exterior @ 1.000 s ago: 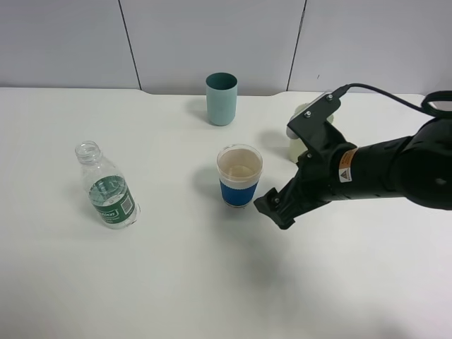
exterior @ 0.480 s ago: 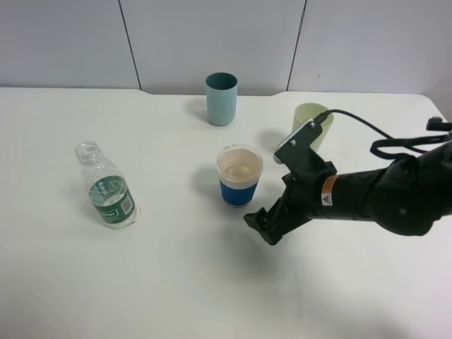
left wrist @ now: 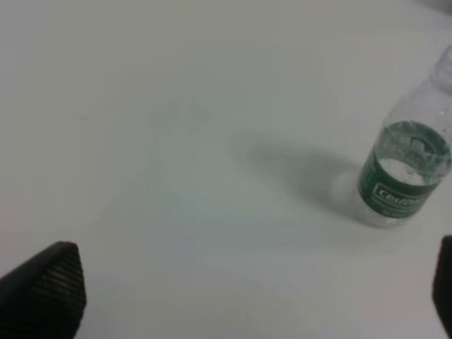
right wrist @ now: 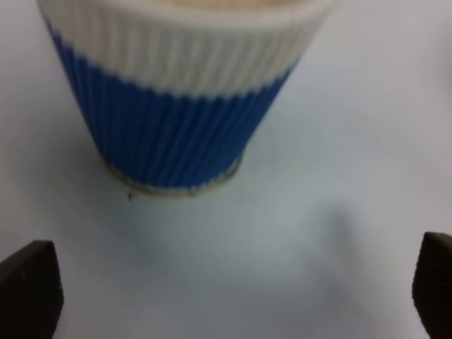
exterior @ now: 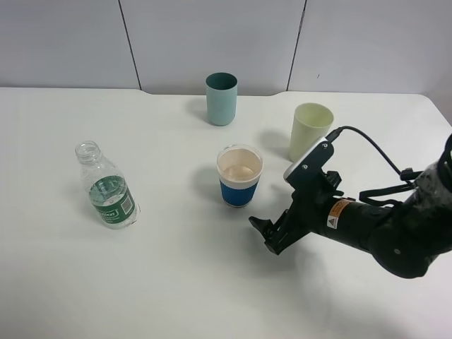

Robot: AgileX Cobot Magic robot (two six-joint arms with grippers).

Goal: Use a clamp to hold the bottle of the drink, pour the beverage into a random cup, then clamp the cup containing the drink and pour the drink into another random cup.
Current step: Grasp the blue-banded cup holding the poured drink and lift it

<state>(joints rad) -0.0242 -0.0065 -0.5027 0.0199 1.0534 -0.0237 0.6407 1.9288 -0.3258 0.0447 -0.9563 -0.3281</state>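
Note:
A clear bottle (exterior: 106,187) with a green label stands uncapped at the left of the white table; it also shows in the left wrist view (left wrist: 409,169). A white and blue ribbed cup (exterior: 239,175) stands in the middle and fills the right wrist view (right wrist: 176,99). A teal cup (exterior: 221,98) stands at the back and a pale green cup (exterior: 310,131) at the right. My right gripper (exterior: 265,233) is open and empty, low over the table just right of and in front of the blue cup. My left gripper (left wrist: 233,296) is open and empty; it is outside the high view.
The white table (exterior: 176,282) has a grey panel wall behind it. The right arm's black body (exterior: 367,222) lies over the table's right side, in front of the pale green cup.
My right gripper has come down and drawn a little toward the table's front, nearer the table beside the blue cup. The arm no longer covers the pale green cup. Cups and bottle have not moved.

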